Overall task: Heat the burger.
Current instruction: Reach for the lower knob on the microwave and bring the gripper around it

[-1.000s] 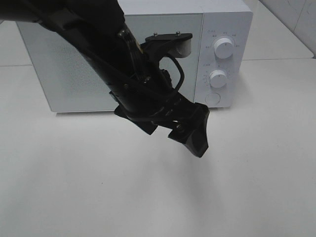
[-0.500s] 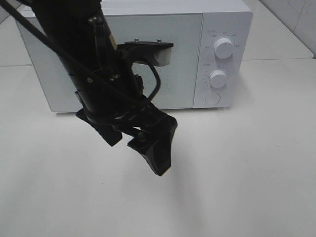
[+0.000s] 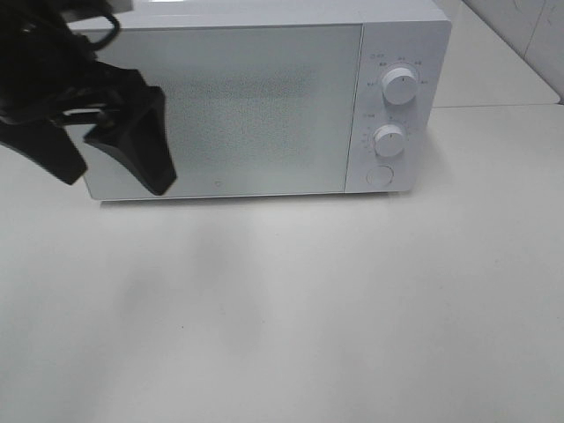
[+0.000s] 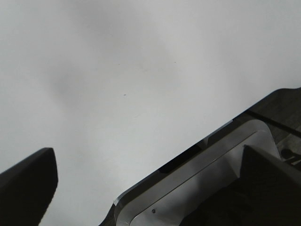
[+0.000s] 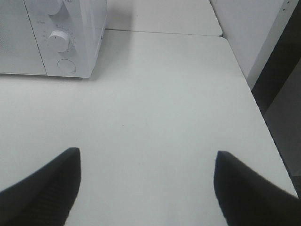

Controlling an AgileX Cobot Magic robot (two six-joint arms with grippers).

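So the left claw (image 3: 113, 176) sits around 10 o'clock in the overhead view, spread wide and pinching nothing, right at the microwave (image 3: 256, 106) door's left edge. My guess is it's drawing back to the left. The door is shut and no burger shows anywhere, so it's either inside or off camera, can't tell. At 2 o'clock are two knobs (image 3: 401, 86) and a round button (image 3: 379, 175). The right claw (image 5: 146, 188) hovers spread over the bench (image 3: 291, 308), holding nothing, with nothing in its way.

The left gripper (image 3: 116, 181) runs off the exterior view's left edge. The speckled glass door of the microwave (image 3: 264, 106) hides its inside; print around the dials (image 3: 401, 86) is too small to read, perhaps numbers.
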